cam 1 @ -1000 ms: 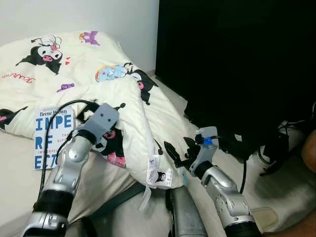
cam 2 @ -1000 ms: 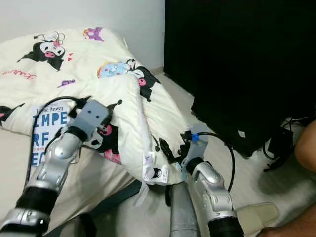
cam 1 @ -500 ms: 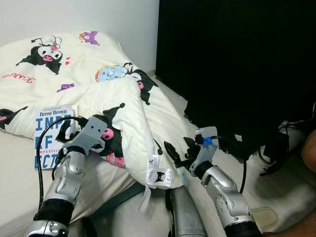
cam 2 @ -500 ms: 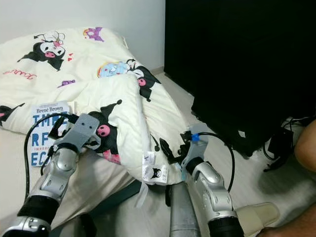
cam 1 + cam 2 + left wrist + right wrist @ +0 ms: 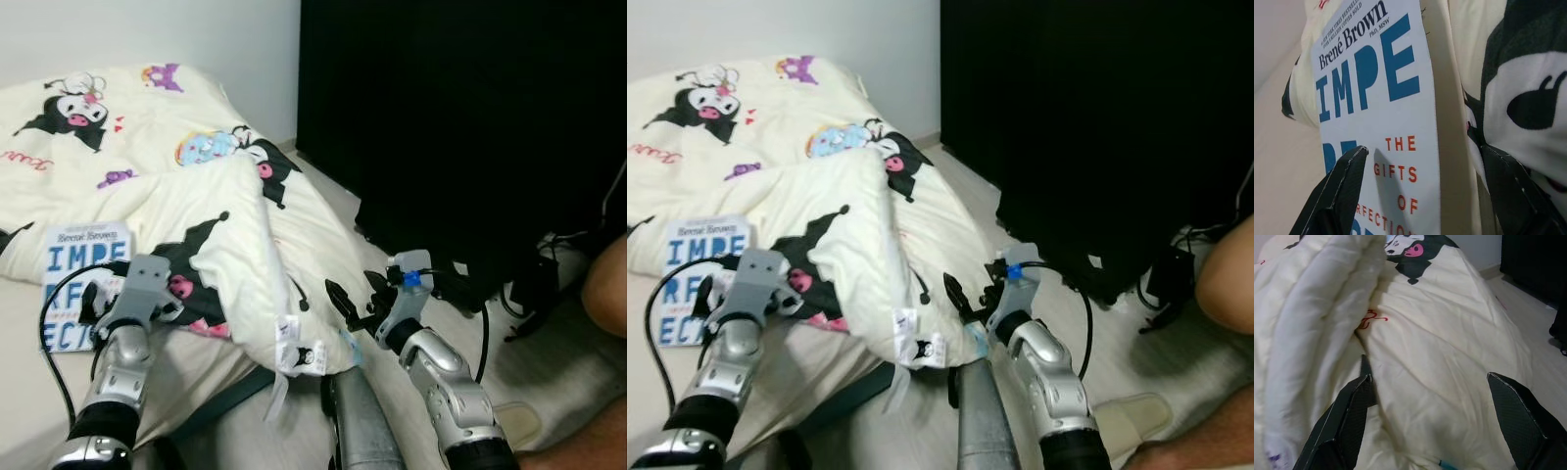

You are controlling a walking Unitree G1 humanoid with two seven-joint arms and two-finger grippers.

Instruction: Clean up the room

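A cream duvet (image 5: 196,186) printed with cartoon figures lies rumpled over a low bed. Against it at the left rests a white book (image 5: 73,284) with big blue letters. My left gripper (image 5: 98,299) hovers low over the book's right edge, beside a black-and-pink print on the duvet. In the left wrist view that gripper (image 5: 1422,152) is open, and the book (image 5: 1371,98) leans against the duvet just beyond its fingers. My right gripper (image 5: 353,294) stands open at the duvet's right edge, holding nothing. In the right wrist view its fingers (image 5: 1352,416) frame the duvet folds (image 5: 1440,357).
A tall black cabinet (image 5: 460,117) fills the right, with black cables (image 5: 534,294) on the floor at its foot. A person's knee (image 5: 605,294) and foot (image 5: 578,450) show at the right edge. A dark strap (image 5: 225,397) pokes out under the duvet's near edge.
My left arm has drawn back and down from the duvet fold to the book's edge. The whole scene has slid a little left, so the camera turned. The right arm has held still.
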